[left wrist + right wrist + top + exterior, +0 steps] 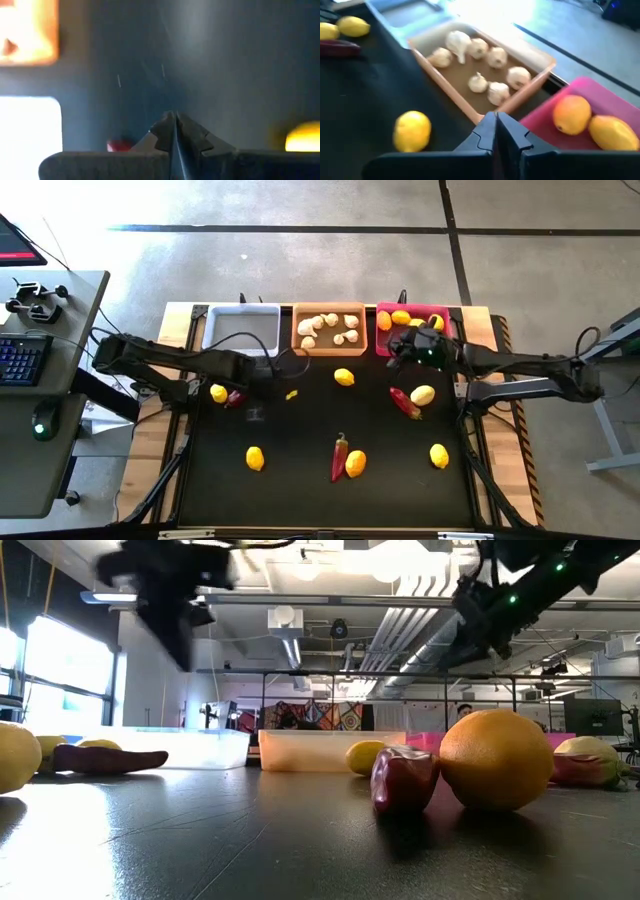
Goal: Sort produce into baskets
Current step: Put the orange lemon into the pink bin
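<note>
Three bins stand in a row at the far edge: a white one [240, 328], an orange one [328, 328] holding several garlic bulbs [479, 65], and a pink one [412, 320] holding orange-yellow fruits [572, 114]. Several lemons [344, 377] and three dark red chilis [405, 402] lie loose on the black table. My left gripper [175, 120] is shut and empty, raised above the table near the white bin's near edge [266, 370]. A lemon [218, 392] and a chili [234, 398] lie beside it. My right gripper [496, 120] is shut and empty, raised at the pink bin's near left corner [396, 358].
More loose produce lies toward the near edge: lemons [255, 458], [355, 463], [439, 455] and a chili [340, 455]. A small yellow piece [291, 394] lies near the middle. A desk with a keyboard [20, 360] stands left of the table.
</note>
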